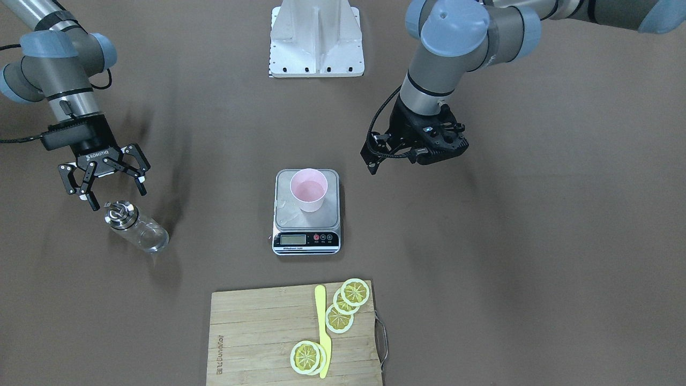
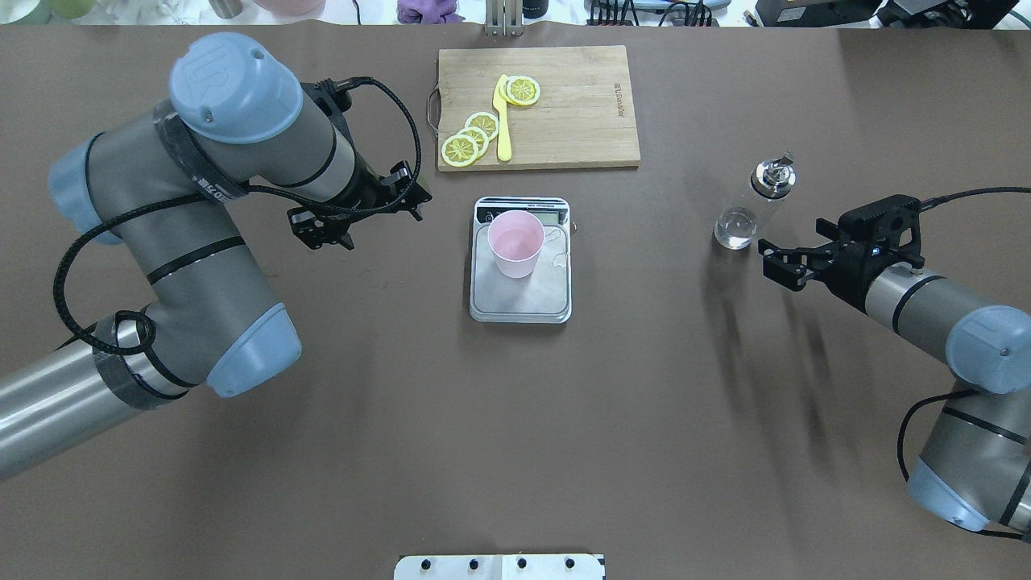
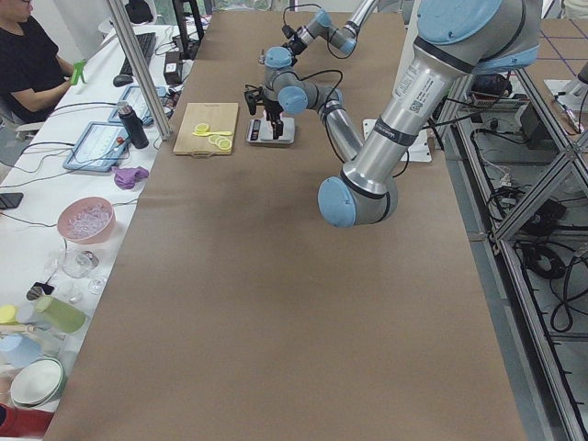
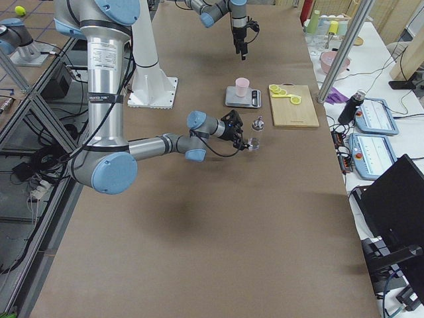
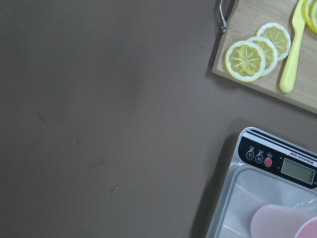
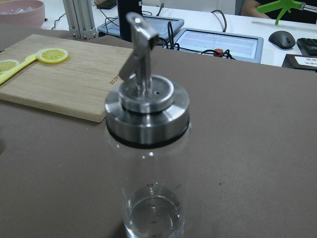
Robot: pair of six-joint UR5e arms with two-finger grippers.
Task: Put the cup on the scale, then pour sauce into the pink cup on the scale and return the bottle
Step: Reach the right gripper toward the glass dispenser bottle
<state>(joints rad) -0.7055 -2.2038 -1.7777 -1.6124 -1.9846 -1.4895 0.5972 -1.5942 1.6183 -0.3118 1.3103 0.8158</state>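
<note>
Cup (image 1: pixel 308 188) is standing upright on the steel platform of the scale (image 1: pixel 286 213) at mid-table, with the cutting board (image 1: pixel 257 327) lying just beyond the scale's display end and carrying lemon slices (image 1: pixel 355 292) and a yellow knife (image 1: pixel 323 332). Bottle (image 1: pixel 136 228) is standing upright on the table (image 1: pixel 536 268), well off to the robot's right of the scale. Right gripper (image 2: pixel 780 264) is hovering just beside it, fingers spread and gripping nothing. Left gripper (image 1: pixel 423 145) is hanging above the table on the scale's other side, fingers spread.
</note>
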